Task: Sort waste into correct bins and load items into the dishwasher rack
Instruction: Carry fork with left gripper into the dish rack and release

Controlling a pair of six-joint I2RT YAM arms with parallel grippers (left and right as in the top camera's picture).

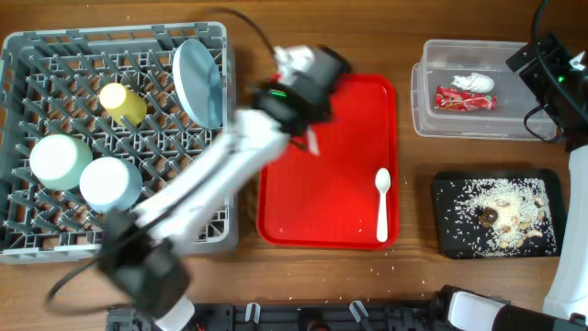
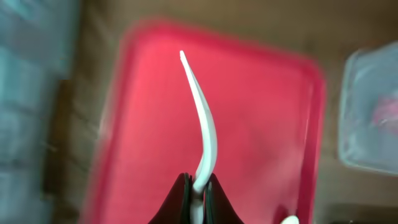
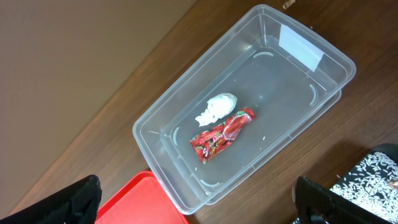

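Note:
My left gripper [image 1: 310, 140] [image 2: 198, 186] is shut on the handle of the white fork [image 2: 202, 118] and holds it above the red serving tray. The white spoon [image 1: 383, 204] lies on that tray at the right. The grey dishwasher rack [image 1: 18, 241] holds the yellow cup [image 1: 122, 103], the pale blue plate [image 1: 200, 83] on edge, the pale green bowl [image 1: 60, 161] and the light blue bowl [image 1: 110, 182]. The clear tub [image 1: 421, 101] [image 3: 336, 57] holds the red wrapper [image 1: 466, 99] [image 3: 222, 134] and the white tissue [image 1: 473, 82] [image 3: 217, 107]. My right gripper [image 1: 549, 64] [image 3: 196, 199] is open and empty, high above the tub.
The flat red serving tray [image 1: 322, 211] [image 3: 143, 199] lies between the rack and the bins. The black tray [image 1: 443, 225] [image 3: 373, 174] at the front right holds rice and brownish scraps [image 1: 503, 216]. A few rice grains lie on the table near the front edge.

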